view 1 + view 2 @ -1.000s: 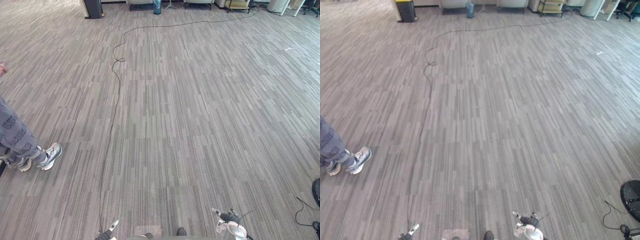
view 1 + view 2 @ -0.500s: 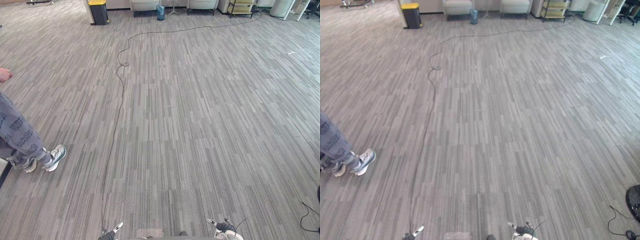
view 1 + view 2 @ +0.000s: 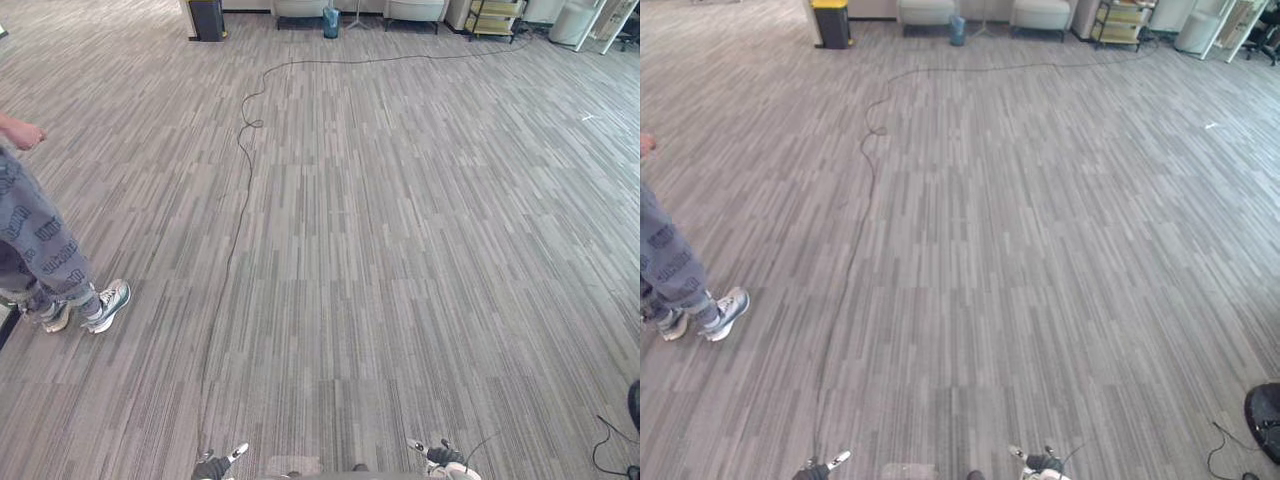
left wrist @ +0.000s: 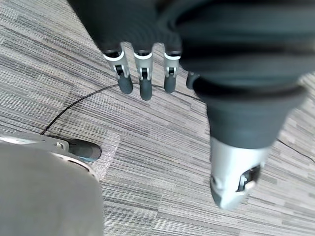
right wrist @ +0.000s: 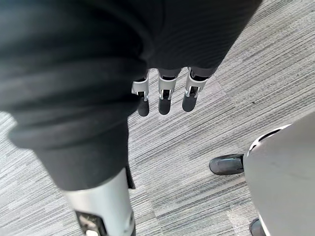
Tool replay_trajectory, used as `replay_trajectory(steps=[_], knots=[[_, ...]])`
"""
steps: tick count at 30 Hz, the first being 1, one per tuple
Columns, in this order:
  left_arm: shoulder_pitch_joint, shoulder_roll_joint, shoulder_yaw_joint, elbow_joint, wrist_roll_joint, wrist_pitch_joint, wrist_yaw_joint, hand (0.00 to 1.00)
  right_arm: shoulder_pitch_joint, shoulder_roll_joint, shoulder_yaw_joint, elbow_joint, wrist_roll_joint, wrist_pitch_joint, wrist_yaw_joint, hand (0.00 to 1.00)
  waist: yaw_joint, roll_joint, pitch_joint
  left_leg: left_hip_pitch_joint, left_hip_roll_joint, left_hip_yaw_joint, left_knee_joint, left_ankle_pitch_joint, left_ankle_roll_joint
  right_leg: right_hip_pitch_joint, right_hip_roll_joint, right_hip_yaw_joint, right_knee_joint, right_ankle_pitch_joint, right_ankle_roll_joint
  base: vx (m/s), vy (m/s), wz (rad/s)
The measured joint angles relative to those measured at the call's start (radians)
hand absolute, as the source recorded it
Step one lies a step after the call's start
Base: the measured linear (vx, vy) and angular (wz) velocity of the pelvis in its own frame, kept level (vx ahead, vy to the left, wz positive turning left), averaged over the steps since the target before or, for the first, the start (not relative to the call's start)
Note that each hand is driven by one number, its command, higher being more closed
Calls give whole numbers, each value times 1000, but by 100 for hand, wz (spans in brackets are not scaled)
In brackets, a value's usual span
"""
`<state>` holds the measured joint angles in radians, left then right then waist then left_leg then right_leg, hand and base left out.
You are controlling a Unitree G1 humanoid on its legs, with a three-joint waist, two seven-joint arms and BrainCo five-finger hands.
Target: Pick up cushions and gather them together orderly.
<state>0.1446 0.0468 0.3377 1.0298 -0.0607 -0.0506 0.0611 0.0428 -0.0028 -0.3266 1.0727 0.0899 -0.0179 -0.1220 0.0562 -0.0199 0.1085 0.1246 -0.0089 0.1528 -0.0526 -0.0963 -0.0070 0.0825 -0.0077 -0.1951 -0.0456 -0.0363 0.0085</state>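
Well, from the head camera I see grey carpet floor (image 3: 400,250), a person (image 3: 35,240) standing at the left, and my left hand (image 3: 214,466) and right hand (image 3: 441,457) low at the near edge. Left wrist view: fingers (image 4: 143,81) hang straight, holding nothing. Right wrist view: fingers (image 5: 164,98) likewise (loose, slightly apart). Where the cushions lie I cannot tell.

Even, bright overhead light across carpet floor (image 3: 400,250); shadows soft and faint, pale sheen toward far end.
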Motion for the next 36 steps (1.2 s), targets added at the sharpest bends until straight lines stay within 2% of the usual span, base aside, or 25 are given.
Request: replay_trajectory(steps=[2, 4, 6, 7, 8, 10, 12, 14, 16, 17, 18, 19, 20, 22, 23, 24, 26, 27, 28, 29, 30, 33, 34, 35, 36], knots=[[-16, 6, 0, -18, 0, 1, 1, 0, -1, 3, 19, -23, 11, 0, 1, 0, -2, -8, 18, -59, 2, -12, 72, -19, -8, -71, -17, -15, 110, -54, -4, -64, -51, 29], [-24, 3, 1, -48, -1, 2, 0, 0, -2, 3, 18, -41, 31, -5, 1, 0, 1, -9, 51, -137, 18, -22, 238, -100, -9, -119, -28, -30, 219, -114, -13, -58, -62, 25], [-26, -18, 44, -61, -2, 8, -2, 0, 10, -3, 20, -68, 40, -9, -6, 0, 2, 9, 74, -230, 62, -21, 484, -205, -6, -121, -20, -57, 300, -198, -22, -76, -59, 31], [-26, -19, 50, -68, -2, 11, -3, 0, 16, -2, 25, -78, 40, -11, -7, 0, 2, 8, 79, -263, 71, -18, 560, -211, -3, -117, -21, -60, 314, -213, -26, 5, -26, 39], [-25, -22, 65, -88, -2, 13, -4, 0, 15, -3, 39, -78, 40, -12, -7, 0, 4, -4, 87, -350, 95, -3, 738, -210, 24, -114, -22, -64, 329, -230, -35, 39, -14, 21], [-16, -25, 67, -111, -18, 13, -5, 0, 12, -7, 62, -77, 40, -12, -11, 0, 14, -2, 94, -445, 146, 8, 879, -211, 25, -92, -25, -72, 335, -248, -37, 115, 18, 9], [-9, -24, 65, -117, -42, 13, -6, 0, 16, -7, 68, -77, 41, -10, -16, 0, 26, -12, 101, -497, 177, 44, 807, -216, 0, -74, -52, -73, 331, -265, -28, 196, 109, 4], [-8, -26, 65, -121, -48, 12, -6, 0, 16, -10, 78, -78, 41, -6, -19, 0, 31, -12, 101, -521, 171, 73, 664, -188, -30, -44, -81, -69, 305, -278, -6, 376, 206, 7], [-9, -32, 65, -130, -50, 9, -6, 0, 15, -12, 87, -79, 41, -5, -21, 0, 50, -14, 99, -545, 162, 89, 537, -116, -30, -29, -107, -57, 287, -294, 22, 392, 222, -10], [-9, -34, 64, -127, -50, 7, -6, 0, 15, -9, 88, -78, 40, -4, -22, 0, 63, -19, 97, -550, 153, 86, 496, -43, -25, -18, -125, -40, 285, -311, 53, 517, 334, -32], [4, -28, 69, -118, -53, 6, -7, 0, 16, 3, 88, -77, 39, -1, -23, 0, 79, -40, 83, -541, 128, 109, 535, -26, 3, -1, -161, -21, 281, -332, 75, 670, 402, -32], [5, -21, 71, -113, -53, 3, -6, 0, 21, 20, 85, -77, 38, 0, -22, 0, 80, -61, 72, -544, 123, 131, 566, -69, 13, 8, -176, -18, 270, -325, 83, 720, 404, -32], [1, -18, 79, -115, -51, 1, -5, 0, 17, 44, 84, -79, 29, 0, -15, 0, 86, -80, 61, -548, 118, 149, 619, -124, 29, 18, -195, -4, 270, -299, 117, 737, 393, -32], [-12, -4, 65, -105, -48, 2, -5, 0, 16, 64, 93, -78, 24, 4, -4, 0, 106, -97, 51, -510, 103, 169, 670, -190, 58, -17, -236, 43, 431, -279, 141, 529, 290, -26], [-15, 10, 44, -93, -49, 8, -4, 0, 18, 64, 91, -88, 18, 5, -3, 0, 102, -96, 54, -460, 87, 168, 664, -213, 73, -73, -256, 73, 622, -223, 144, 516, 242, 4], [-18, 22, 16, -90, -48, 12, -3, 0, 25, 64, 92, -122, 16, 3, -3, 0, 91, -87, 61, -385, 83, 160, 651, -241, 81, -151, -256, 112, 860, -134, 133, 613, 264, 16], [-23, 33, 1, -90, -48, 13, -2, 0, 26, 64, 93, -133, 17, -2, -2, 0, 87, -79, 67, -296, 77, 148, 629, -257, 86, -235, -251, 118, 1094, -134, 130, 416, 87, 25], [-41, 31, -5, -93, -48, 13, -3, 0, 28, 64, 93, -147, 17, -2, -2, 0, 81, -79, 70, -237, 77, 137, 596, -265, 95, -291, -241, 93, 1170, -148, 109, 424, 33, 22], [-49, 26, -4, -95, -48, 12, -3, 0, 26, 65, 94, -157, 16, -5, -1, 0, 76, -73, 73, -183, 82, 134, 547, -280, 84, -344, -232, 61, 1192, -167, 79, 419, -1, 15], [-58, 16, -4, -96, -49, 11, -3, 0, 21, 64, 92, -173, 15, -15, 0, 0, 64, -62, 74, -128, 93, 131, 492, -318, 48, -415, -219, 15, 1180, -191, 56, 502, -24, 2], [-74, 15, -2, -92, -57, 11, -4, 0, 5, 65, 93, -188, 7, -24, 1, 0, 56, -67, 92, -80, 95, 138, 477, -336, 25, -480, -219, -34, 1112, -201, 55, 424, -46, -3], [-94, -1, -14, -61, -59, 14, -6, 0, -8, 65, 70, -183, 7, -29, 3, 0, 34, -67, 93, 10, 101, 147, 420, -366, -7, -539, -209, -175, 827, -192, 31, 445, -101, -1], [-95, -4, -18, -57, -57, 12, -7, 0, -16, 65, 61, -177, 6, -28, 4, 0, 32, -65, 92, 57, 101, 149, 373, -365, -9, -541, -174, -202, 676, -155, 18, 535, -121, 17], [-93, -5, -19, -55, -56, 12, -7, 0, -24, 63, 57, -162, 5, -29, 4, 0, 24, -63, 91, 97, 98, 135, 331, -362, -15, -538, -137, -194, 575, -111, -4, 636, -140, 32], [-92, -10, -16, -52, -50, 12, -6, 0, -31, 59, 57, -155, 3, -29, 5, 0, 15, -60, 90, 130, 98, 104, 318, -360, -19, -536, -111, -157, 564, -40, -86, 797, -167, 36]])
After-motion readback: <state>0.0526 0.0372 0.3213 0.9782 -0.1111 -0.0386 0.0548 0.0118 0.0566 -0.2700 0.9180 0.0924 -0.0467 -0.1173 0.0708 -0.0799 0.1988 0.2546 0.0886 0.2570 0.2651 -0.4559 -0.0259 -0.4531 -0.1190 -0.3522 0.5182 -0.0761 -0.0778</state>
